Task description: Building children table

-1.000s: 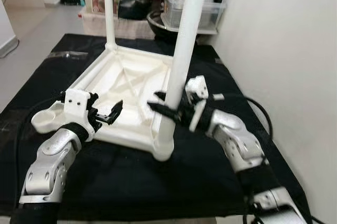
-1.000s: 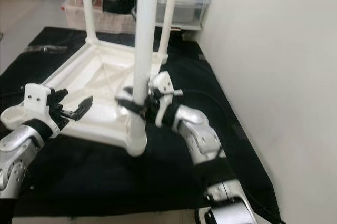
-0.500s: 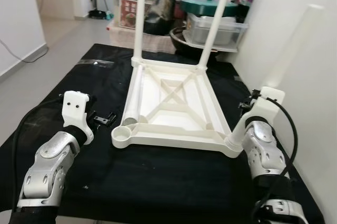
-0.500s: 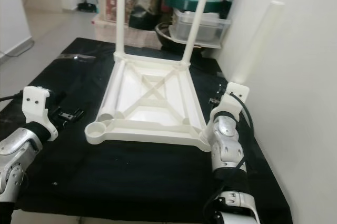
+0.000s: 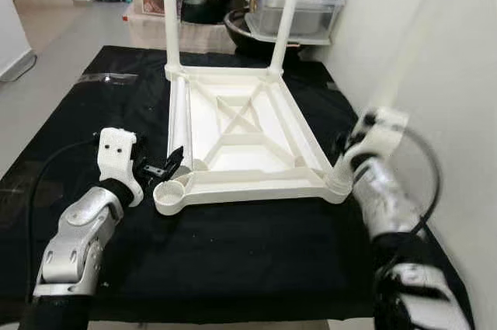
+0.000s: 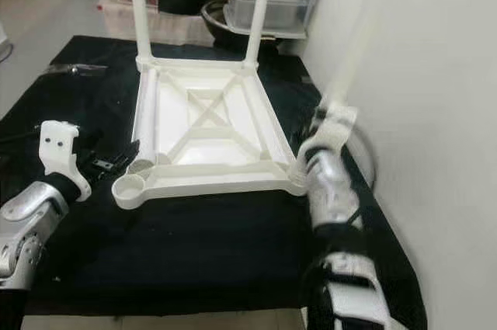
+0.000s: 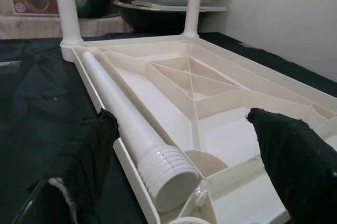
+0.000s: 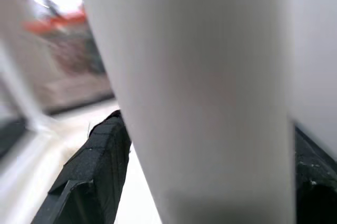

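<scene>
Tabletop (image 5: 233,124) upturned; right gripper (image 8: 174,145) apparently clasping corner leg (image 5: 404,58) beside wall.

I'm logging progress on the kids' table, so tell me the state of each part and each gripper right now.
White plastic tabletop: upside down on the black cloth.
Two far white legs: upright in their corners.
Near-right white leg: in its corner, gripped.
Loose white leg: lying inside the tabletop.
Near-left socket: empty.
Left gripper: open.
Right gripper: shut on the leg.
</scene>
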`<state>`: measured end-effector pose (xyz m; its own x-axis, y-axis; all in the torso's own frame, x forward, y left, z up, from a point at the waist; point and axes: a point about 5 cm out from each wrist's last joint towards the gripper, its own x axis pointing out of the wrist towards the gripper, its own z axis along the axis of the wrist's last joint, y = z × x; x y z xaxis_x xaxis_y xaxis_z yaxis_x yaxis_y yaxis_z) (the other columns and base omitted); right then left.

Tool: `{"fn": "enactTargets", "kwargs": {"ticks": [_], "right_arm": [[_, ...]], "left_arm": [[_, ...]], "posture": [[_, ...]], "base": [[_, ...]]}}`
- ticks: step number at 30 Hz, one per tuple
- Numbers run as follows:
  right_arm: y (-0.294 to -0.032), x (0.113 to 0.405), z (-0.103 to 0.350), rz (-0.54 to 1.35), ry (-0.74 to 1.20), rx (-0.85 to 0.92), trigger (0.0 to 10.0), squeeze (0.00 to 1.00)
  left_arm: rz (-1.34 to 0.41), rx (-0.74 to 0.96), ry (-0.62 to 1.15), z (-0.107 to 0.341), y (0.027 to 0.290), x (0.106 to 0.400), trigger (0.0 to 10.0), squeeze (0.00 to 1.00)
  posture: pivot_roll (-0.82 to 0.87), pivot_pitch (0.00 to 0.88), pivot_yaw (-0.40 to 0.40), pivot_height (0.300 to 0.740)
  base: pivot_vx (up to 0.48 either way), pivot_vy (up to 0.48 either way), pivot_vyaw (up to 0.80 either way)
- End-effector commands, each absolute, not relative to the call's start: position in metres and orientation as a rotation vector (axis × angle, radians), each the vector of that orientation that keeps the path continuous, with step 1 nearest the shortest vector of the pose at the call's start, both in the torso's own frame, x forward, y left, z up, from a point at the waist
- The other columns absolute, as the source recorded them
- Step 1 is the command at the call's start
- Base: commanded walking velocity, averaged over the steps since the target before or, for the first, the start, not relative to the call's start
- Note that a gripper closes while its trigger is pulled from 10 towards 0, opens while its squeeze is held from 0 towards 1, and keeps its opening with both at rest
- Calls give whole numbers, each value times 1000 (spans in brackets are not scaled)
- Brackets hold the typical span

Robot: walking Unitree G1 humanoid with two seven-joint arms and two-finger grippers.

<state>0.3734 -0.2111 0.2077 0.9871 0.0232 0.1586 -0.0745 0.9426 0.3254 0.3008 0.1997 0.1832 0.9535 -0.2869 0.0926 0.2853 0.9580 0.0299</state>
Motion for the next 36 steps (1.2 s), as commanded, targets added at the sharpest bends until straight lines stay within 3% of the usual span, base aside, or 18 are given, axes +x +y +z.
{"fn": "enactTargets", "kwargs": {"ticks": [1,6,7,11,13,19,20,22,23,24,26,27,28,30,31,32,36], "right_arm": [[-198,374,218,255,-187,378,10000,0],[-170,363,229,692,-198,323,10000,0],[-170,363,229,692,-198,323,10000,0],[-138,337,218,1070,-162,252,10000,0],[-127,325,212,1185,-141,223,10000,0],[-109,310,196,1289,-97,174,10000,0],[-107,314,193,1238,-92,172,9529,0],[-110,329,190,1074,-116,144,0,0],[-110,329,190,1074,-116,144,0,0],[-122,352,182,773,-82,89,0,0],[-122,352,182,773,-82,89,0,0],[-147,366,169,416,12,45,0,0],[-147,366,169,416,12,45,0,0],[-201,366,142,-175,193,21,0,0],[-201,366,142,-175,193,21,0,0],[-223,358,130,-397,265,10,0,0],[-238,334,115,-562,289,46,0,0]], "left_arm": [[-295,20,-96,181,198,300,10000,0],[-299,22,-100,182,196,300,10000,0],[-299,22,-100,182,196,300,10000,0],[-300,22,-101,182,196,299,10000,0],[-299,23,-102,182,196,298,10000,0],[-298,25,-98,182,197,297,10000,0],[-298,26,-98,182,197,297,10000,0],[-299,26,-99,182,197,298,10000,0],[-299,26,-99,182,197,298,10000,0],[-302,25,-100,182,196,299,10000,0],[-302,25,-100,182,196,299,10000,0],[-305,24,-98,182,196,299,10000,0],[-305,24,-98,182,196,299,10000,0],[-306,24,-96,181,196,298,10000,0],[-306,24,-96,181,196,298,10000,0],[-306,24,-95,180,195,298,10000,0],[-306,22,-96,180,196,298,10000,0]], "posture": [[88,0,-130,740],[95,0,-135,740],[95,0,-135,740],[106,0,-144,740],[111,0,-146,740],[111,0,-144,740],[105,0,-141,740],[102,0,-139,740],[102,0,-139,740],[98,0,-137,740],[98,0,-137,740],[92,0,-133,740],[92,0,-133,740],[87,0,-134,740],[87,0,-134,740],[89,0,-135,740],[87,0,-127,740]], "base": [[0,0,0],[0,0,0],[0,0,0],[0,0,0],[0,0,0],[0,0,0],[0,0,0],[0,0,0],[0,0,0],[0,0,0],[0,0,0],[0,0,0],[0,0,0],[0,0,0],[0,0,0],[0,0,0],[0,0,0]]}}
